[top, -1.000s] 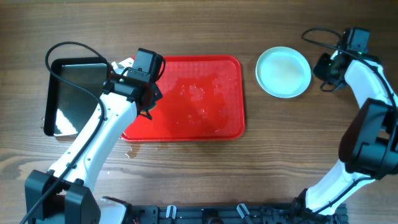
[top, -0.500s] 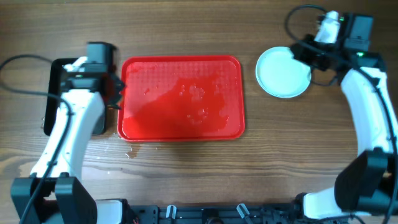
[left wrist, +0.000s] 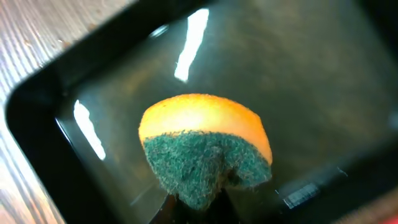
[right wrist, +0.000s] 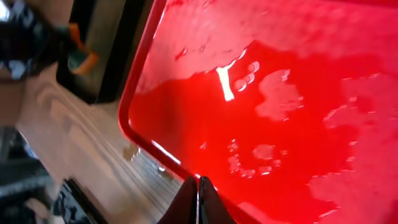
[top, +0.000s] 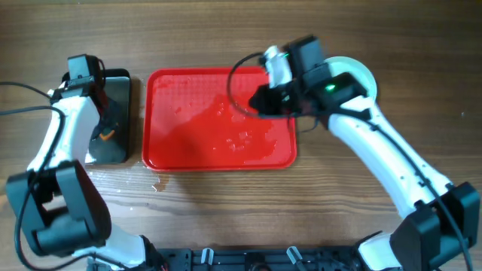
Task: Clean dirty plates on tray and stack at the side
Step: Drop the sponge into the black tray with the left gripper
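Swung across from the plates' side, the right gripper (top: pixel 258 102) now hangs over the 3 o'clock end of the red tray (top: pixel 188 143). The left gripper (top: pixel 105 129) has reached the black pan (top: pixel 120 84) at 9 o'clock. The plates (top: pixel 361 71) sit off the tray at 2 o'clock, half hidden by the arm. Left wrist: jaws pinch an orange-green sponge (left wrist: pixel 205 149) above the pan. Right wrist: jaws pressed together, empty, over the tray's glistening surface.

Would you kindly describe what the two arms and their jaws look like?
Both arms have smooth white links joined by bulky black joints. The left arm trails a thin black cable; the right arm carries a looping black cable and a small green light on its black wrist housing. The jaws are slim and dark.
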### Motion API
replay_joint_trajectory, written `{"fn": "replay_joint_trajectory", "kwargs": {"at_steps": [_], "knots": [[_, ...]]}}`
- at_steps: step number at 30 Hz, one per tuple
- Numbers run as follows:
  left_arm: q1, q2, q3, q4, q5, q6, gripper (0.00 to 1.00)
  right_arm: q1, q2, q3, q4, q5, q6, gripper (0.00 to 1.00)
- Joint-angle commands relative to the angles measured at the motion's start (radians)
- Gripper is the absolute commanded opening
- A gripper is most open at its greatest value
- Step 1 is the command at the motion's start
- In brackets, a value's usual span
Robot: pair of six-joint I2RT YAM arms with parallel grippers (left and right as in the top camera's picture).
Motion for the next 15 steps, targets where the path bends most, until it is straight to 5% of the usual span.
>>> {"fn": "replay_joint_trajectory", "kwargs": {"at_steps": [1,2,5,6,15], "knots": [[0.052,0.052,-0.006,0.024,-0.055,0.040,0.08,0.071,0.006,0.002,-0.002,0.089,0.004,0.04],[0.061,0.063,-0.006,0.027,-0.054,0.040,0.20,0.085,0.006,0.002,-0.002,0.108,0.005,0.04],[0.071,0.069,-0.006,0.035,-0.011,0.040,0.87,0.105,0.006,0.002,-0.004,0.162,0.044,0.04],[0.071,0.067,-0.006,0.040,0.013,0.040,0.96,0.105,0.006,0.002,-0.005,0.161,0.054,0.04],[0.070,-0.121,0.023,-0.032,0.204,0.039,1.00,0.105,0.000,0.002,-0.092,0.161,0.054,0.04]]}}
